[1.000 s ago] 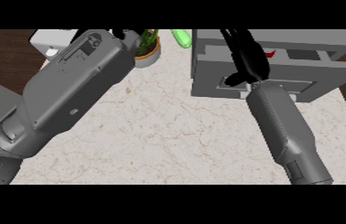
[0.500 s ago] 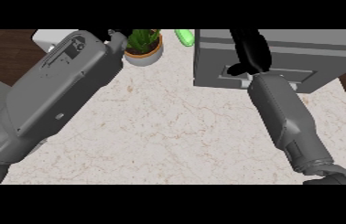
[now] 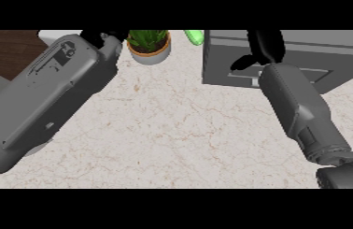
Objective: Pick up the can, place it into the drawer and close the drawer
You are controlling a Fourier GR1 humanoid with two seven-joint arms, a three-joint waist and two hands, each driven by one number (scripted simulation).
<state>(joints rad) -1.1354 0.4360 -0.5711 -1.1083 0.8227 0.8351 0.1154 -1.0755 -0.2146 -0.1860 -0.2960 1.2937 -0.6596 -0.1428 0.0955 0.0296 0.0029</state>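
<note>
The grey drawer unit (image 3: 228, 60) stands at the back right of the counter. Its front panel sits nearly flush with its body. No can shows anywhere in the head view. My right hand (image 3: 266, 45) lies over the unit's top and front, fingers straight and pointing away, thumb (image 3: 241, 62) out to the left near the drawer's handle. My left forearm fills the left side. Only a small black part of my left hand (image 3: 92, 35) shows at the top edge.
A potted plant (image 3: 148, 45) in a white pot stands at the back centre, just right of my left wrist. A green object (image 3: 194, 36) lies between the plant and the drawer unit. Dark wood (image 3: 17, 50) borders the counter's far left.
The drawer front has moved back toward the unit under my right hand, and the red can seen inside it earlier is out of sight. My left forearm has shifted slightly.
</note>
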